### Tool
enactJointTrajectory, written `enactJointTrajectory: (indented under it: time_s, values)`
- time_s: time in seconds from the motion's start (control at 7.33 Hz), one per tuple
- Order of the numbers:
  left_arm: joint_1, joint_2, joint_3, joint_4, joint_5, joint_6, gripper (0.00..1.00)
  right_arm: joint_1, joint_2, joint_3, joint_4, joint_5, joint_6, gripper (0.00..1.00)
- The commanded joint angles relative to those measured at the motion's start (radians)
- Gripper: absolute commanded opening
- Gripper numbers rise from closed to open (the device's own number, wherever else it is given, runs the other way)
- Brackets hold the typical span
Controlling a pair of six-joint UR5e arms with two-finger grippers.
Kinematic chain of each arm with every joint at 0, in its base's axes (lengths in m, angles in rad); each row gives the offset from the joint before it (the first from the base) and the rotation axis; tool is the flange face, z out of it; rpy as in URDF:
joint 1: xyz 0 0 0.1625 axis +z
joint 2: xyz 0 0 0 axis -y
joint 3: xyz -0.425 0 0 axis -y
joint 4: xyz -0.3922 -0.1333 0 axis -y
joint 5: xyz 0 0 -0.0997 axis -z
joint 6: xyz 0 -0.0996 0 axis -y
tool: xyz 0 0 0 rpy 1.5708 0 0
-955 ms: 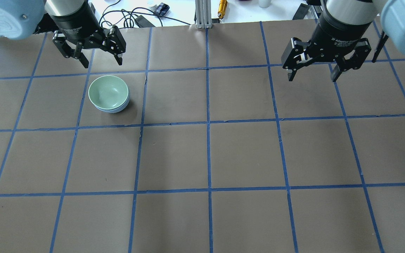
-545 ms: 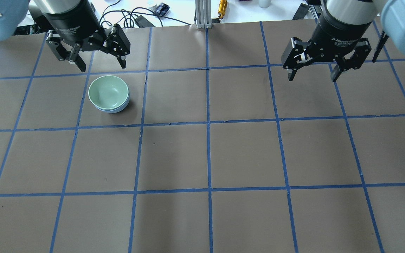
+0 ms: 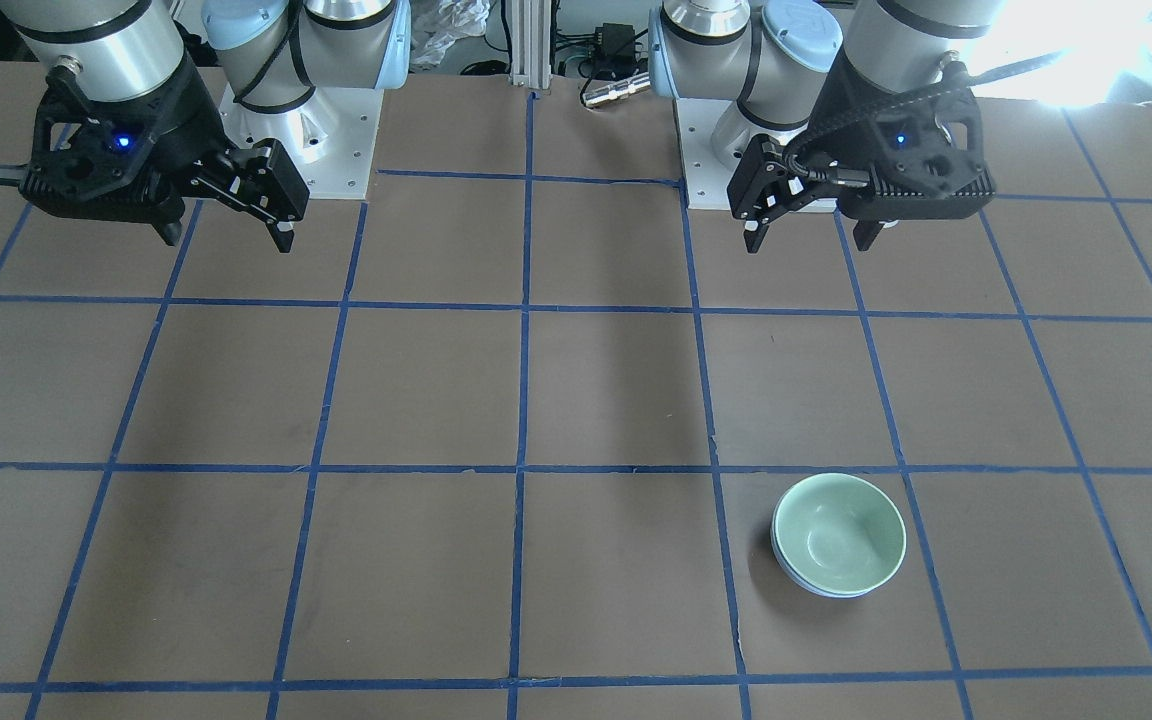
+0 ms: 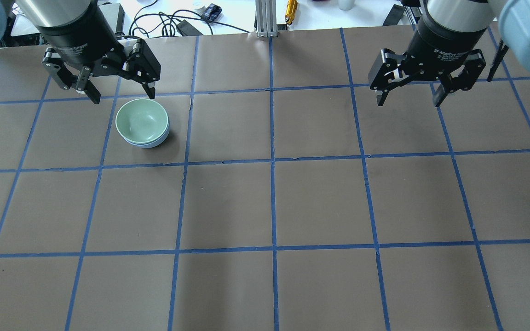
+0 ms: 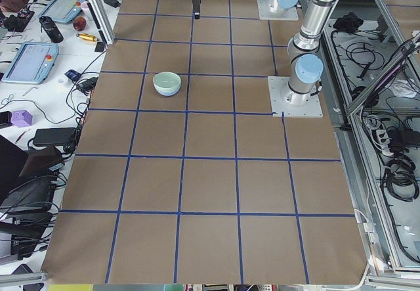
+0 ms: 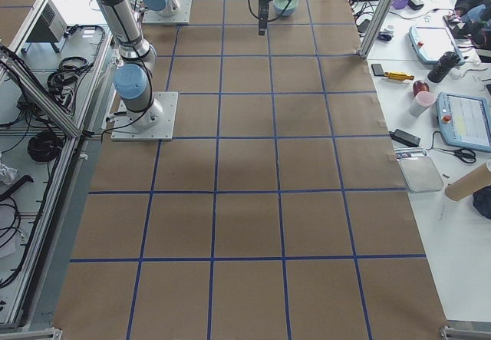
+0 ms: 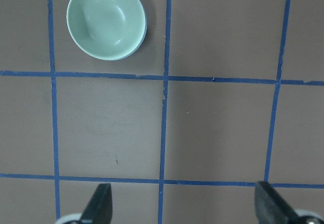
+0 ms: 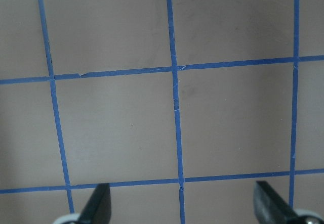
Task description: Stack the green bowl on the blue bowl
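The green bowl (image 4: pixel 141 120) sits nested upright inside the blue bowl (image 4: pixel 155 143), of which only a thin rim shows beneath it. The stack stands on the left half of the table; it also shows in the front view, green bowl (image 3: pixel 839 532) over blue bowl (image 3: pixel 816 588). In the left wrist view the green bowl (image 7: pixel 106 26) is at the top left. My left gripper (image 4: pixel 123 97) is open and empty, high above the table and apart from the bowls. My right gripper (image 4: pixel 408 103) is open and empty over the right side.
The table (image 4: pixel 274 202) is brown with a blue tape grid. Cables, a yellow tool (image 4: pixel 290 10) and a metal post (image 4: pixel 265 18) lie past its far edge. Both arm bases (image 3: pixel 316 140) stand at the robot's edge.
My left gripper has shifted to the left in the overhead view and looks larger. It stays open. The bowls and the right arm have not moved.
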Motion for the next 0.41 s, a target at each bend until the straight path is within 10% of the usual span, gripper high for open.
enactJointTrajectory:
  time_s: [0.0,0.27]
  values:
    - [-0.001,0.003,-0.007,0.015,0.002,-0.001,1.00,0.000,0.000,0.000,0.001,0.000,0.000,1.00]
    - [-0.001,0.003,-0.007,0.022,0.004,-0.001,1.00,0.000,0.000,0.000,-0.001,0.000,0.000,1.00]
